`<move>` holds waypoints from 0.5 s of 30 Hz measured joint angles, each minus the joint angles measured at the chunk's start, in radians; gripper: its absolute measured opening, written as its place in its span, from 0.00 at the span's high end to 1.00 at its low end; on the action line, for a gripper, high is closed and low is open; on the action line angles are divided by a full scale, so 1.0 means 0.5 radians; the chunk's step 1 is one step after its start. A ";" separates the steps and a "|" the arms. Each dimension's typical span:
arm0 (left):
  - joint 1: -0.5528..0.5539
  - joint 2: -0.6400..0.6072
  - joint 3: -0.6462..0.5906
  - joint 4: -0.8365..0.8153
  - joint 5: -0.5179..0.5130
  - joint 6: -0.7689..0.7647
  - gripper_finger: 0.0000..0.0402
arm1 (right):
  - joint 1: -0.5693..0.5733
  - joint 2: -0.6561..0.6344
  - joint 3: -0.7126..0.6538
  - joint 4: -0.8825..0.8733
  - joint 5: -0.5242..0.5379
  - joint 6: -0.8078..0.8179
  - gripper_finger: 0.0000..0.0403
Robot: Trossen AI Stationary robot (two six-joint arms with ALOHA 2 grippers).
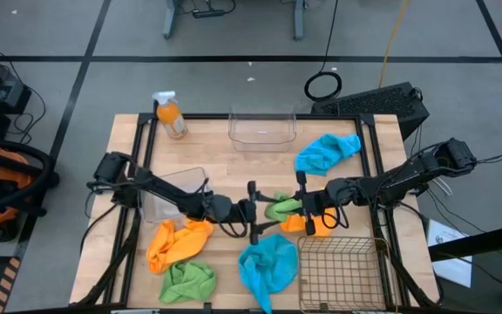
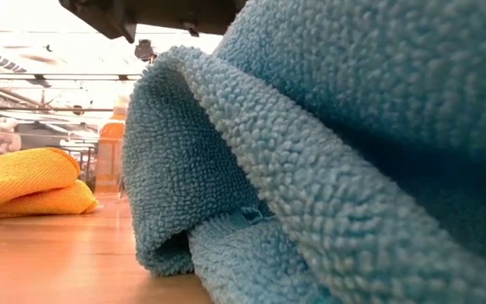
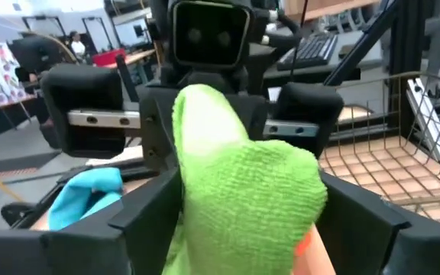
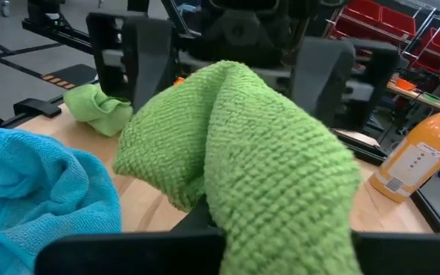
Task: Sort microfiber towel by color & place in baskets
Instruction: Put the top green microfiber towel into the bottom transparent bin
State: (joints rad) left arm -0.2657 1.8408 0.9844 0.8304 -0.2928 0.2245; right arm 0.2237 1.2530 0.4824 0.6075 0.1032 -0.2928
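While both arms meet near the middle of the tabletop (image 1: 216, 148), a green towel (image 1: 283, 208) hangs between them. The right claw (image 1: 307, 206) is clamped narrow on one end of that towel. The left claw (image 1: 253, 212) faces it with fingers spread wide on either side of the towel's other end, not pinching it. An orange towel (image 1: 316, 225) lies directly under the right claw. A blue towel (image 1: 268, 264) lies on the near side of both claws, just beside the wire-mesh basket (image 1: 338, 270). A second blue towel (image 1: 325, 153) lies toward the far right, near a clear tub (image 1: 262, 128). Another orange towel (image 1: 175, 243) and another green towel (image 1: 187, 282) lie at the near left. A second clear tub (image 1: 168, 192) sits under the left arm.
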 joint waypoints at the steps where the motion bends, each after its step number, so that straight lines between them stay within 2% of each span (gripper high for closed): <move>1: 0.003 0.010 0.000 0.046 0.014 0.017 0.33 | -0.001 0.000 0.000 0.000 0.000 0.000 0.95; 10: 0.019 0.011 0.000 0.180 0.048 0.088 0.54 | -0.002 0.000 0.000 0.018 0.002 0.008 0.95; 15: 0.044 0.011 0.000 0.174 0.054 0.086 0.61 | -0.004 0.003 0.000 0.018 0.004 0.037 0.95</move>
State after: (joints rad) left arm -0.2440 1.8465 0.9844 0.9177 -0.2657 0.2676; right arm 0.2220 1.2545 0.4824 0.6165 0.1053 -0.2745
